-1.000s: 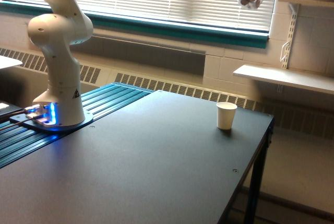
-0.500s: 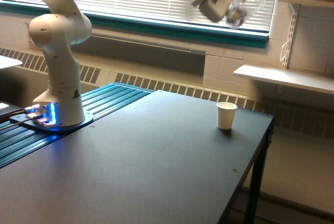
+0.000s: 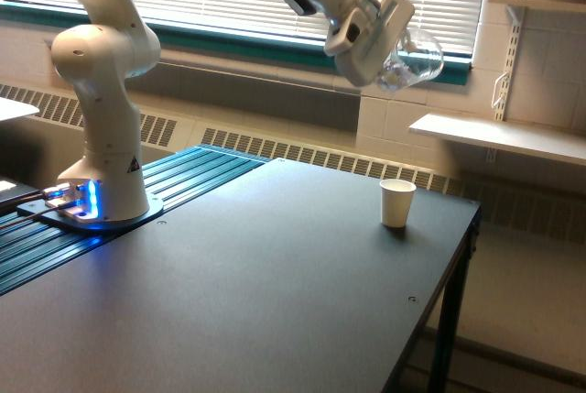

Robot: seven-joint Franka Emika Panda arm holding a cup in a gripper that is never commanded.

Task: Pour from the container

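The container (image 3: 414,60) is a clear rounded glass vessel held high in the air, well above the table and tilted to the exterior view's right. My gripper (image 3: 389,45) is shut on the container, with the white arm reaching in from the upper left. A white paper cup (image 3: 396,202) stands upright on the dark table (image 3: 275,292), almost straight below the container and well apart from it. Whatever is inside the glass is too faint to make out.
The arm's white base (image 3: 101,136) stands at the exterior view's left on a blue ribbed plate (image 3: 183,178). The table's right edge (image 3: 458,265) drops off just beyond the cup. A wall shelf (image 3: 499,136) and window blinds lie behind.
The gripper with the container has moved across at about the same height from the frame's top right corner, now hanging more directly over the paper cup. The cup has not moved.
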